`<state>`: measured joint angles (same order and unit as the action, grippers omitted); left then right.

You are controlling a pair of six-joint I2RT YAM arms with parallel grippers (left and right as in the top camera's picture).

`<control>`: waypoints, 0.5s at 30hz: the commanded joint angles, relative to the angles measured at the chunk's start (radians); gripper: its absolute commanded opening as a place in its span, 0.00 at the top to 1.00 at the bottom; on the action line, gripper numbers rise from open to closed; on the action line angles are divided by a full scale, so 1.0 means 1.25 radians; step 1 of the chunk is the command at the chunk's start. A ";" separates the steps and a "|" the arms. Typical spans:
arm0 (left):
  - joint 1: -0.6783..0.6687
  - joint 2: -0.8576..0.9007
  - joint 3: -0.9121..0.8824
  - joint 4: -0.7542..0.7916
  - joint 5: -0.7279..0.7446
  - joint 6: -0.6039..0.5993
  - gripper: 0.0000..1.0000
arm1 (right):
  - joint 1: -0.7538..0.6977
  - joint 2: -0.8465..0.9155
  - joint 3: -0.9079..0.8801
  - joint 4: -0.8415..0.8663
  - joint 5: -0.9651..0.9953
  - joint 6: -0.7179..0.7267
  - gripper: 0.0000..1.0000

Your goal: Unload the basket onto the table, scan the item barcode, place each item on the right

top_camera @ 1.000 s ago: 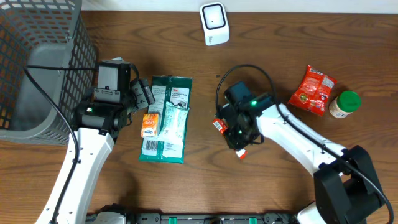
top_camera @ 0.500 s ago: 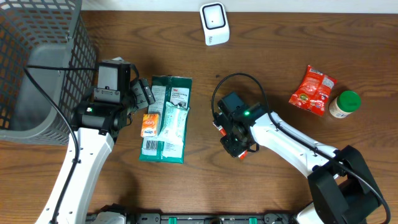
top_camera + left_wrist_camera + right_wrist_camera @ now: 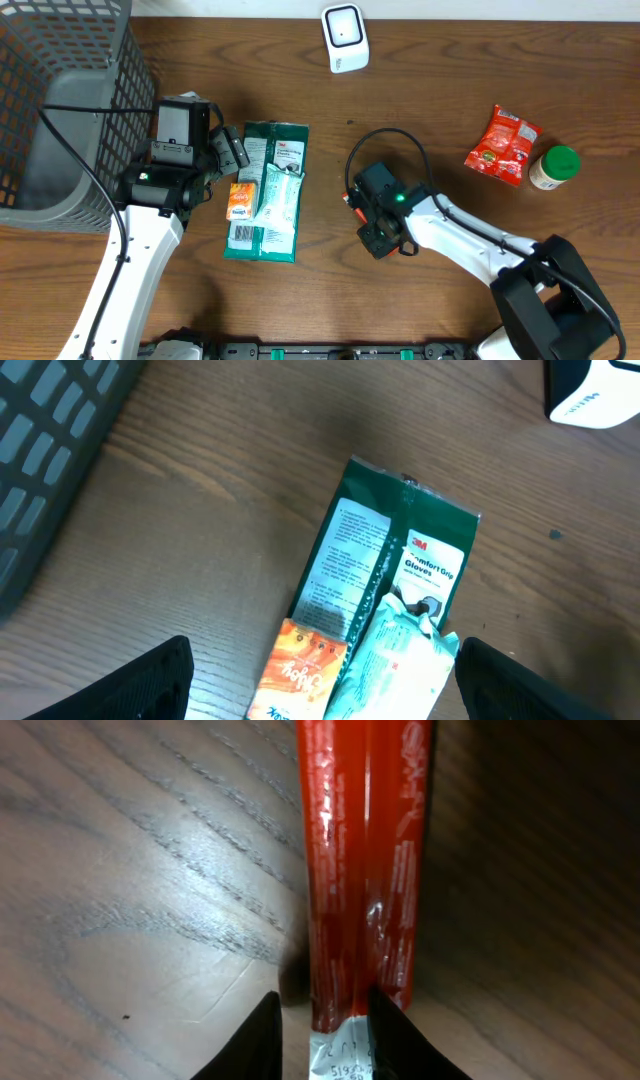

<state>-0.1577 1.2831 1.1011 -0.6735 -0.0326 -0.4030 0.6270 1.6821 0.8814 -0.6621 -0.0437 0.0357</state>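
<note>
Grasping step: the pick-up of the red stick packet [image 3: 360, 870] looks to be the step in hand, since the right claw [image 3: 322, 1035] sits low over the counter [image 3: 330, 120] astride it; the scan is not yet done.
Right claw state: its fingers [image 3: 405, 1045] stand narrowly apart with the packet between them. One finger lies against the packet's edge and a dark sliver shows beside the other. I cannot tell whether the pinch is firm.
Packet position: it lies lengthwise on the wood near the middle of the counter and runs out ahead of the claw. Its white printed end is tucked in between the fingers. Whether that print is the barcode is too small to tell.
Scanner: the white scanner [image 3: 345, 38] stands at the far edge, well apart from the packet and slightly to its left.
Next move: by my judgement it calls for a sure squeeze, a lift, then a carry toward the far edge with the printed end turned to the scanner's face. The thin film could twist or slip in the grip.
Left claw: the left claw [image 3: 320, 690] is spread wide and empty, hanging over the green glove pack [image 3: 390, 570] at the left, near the grey basket [image 3: 60, 110].
</note>
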 commanded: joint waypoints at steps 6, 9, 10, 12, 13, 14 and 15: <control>0.003 0.003 0.003 0.000 -0.008 0.007 0.16 | 0.002 0.016 -0.058 0.002 0.055 0.021 0.69; 0.003 0.003 0.003 0.000 -0.008 0.007 0.16 | 0.002 0.016 -0.056 0.012 0.056 0.022 0.64; 0.003 0.003 0.003 0.000 -0.008 0.007 0.16 | 0.002 0.016 -0.056 0.017 0.055 0.022 0.64; 0.003 0.003 0.003 0.000 -0.008 0.007 0.16 | 0.002 0.016 -0.056 0.019 0.056 0.022 0.69; 0.003 0.003 0.003 0.000 -0.008 0.007 0.16 | 0.002 0.016 -0.056 0.019 0.056 0.022 0.72; 0.003 0.003 0.003 0.000 -0.008 0.007 0.16 | 0.002 0.016 -0.056 0.019 0.056 0.022 0.75; 0.003 0.003 0.003 0.000 -0.008 0.007 0.16 | 0.002 0.016 -0.057 0.019 0.062 0.022 0.77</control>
<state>-0.1577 1.2831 1.1011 -0.6735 -0.0326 -0.4030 0.6277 1.6650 0.8558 -0.6353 -0.0128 0.0525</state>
